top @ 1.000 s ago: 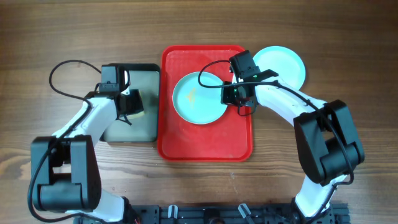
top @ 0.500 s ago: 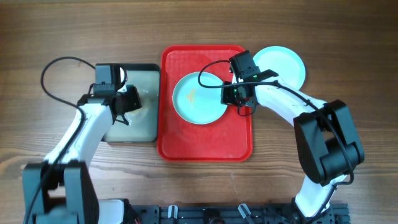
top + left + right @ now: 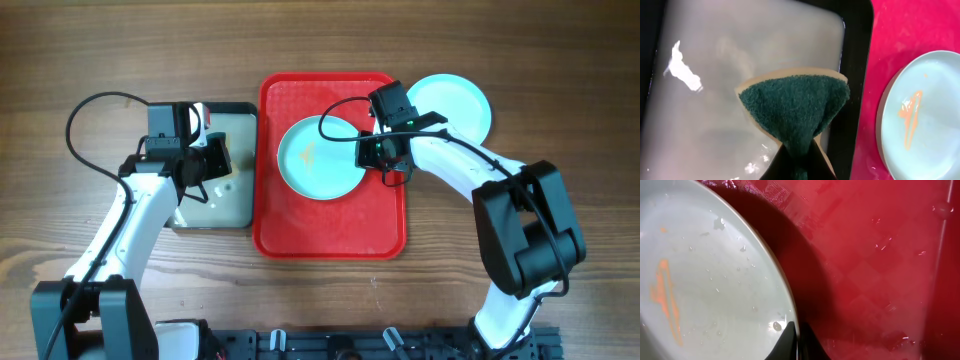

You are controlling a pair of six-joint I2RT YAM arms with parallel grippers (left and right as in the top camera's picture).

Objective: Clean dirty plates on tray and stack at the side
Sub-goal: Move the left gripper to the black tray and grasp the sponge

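Observation:
A pale mint plate (image 3: 318, 158) with an orange smear lies on the red tray (image 3: 330, 225). My right gripper (image 3: 372, 152) is shut on that plate's right rim (image 3: 790, 325) and tilts it a little above the tray floor (image 3: 880, 255). A second mint plate (image 3: 455, 100) lies on the table right of the tray. My left gripper (image 3: 212, 160) is shut on a green-and-tan sponge (image 3: 795, 107), held over the grey-bottomed black tray (image 3: 715, 60). The smeared plate (image 3: 920, 110) shows at the right of the left wrist view. The white plate is out of view.
The black-rimmed tray (image 3: 235, 205) stands against the red tray's left side and holds cloudy water. Bare wooden table (image 3: 100, 50) lies all round.
My left arm has lifted and swung the sponge slightly right, toward the red tray. The right gripper and the plate have not moved.

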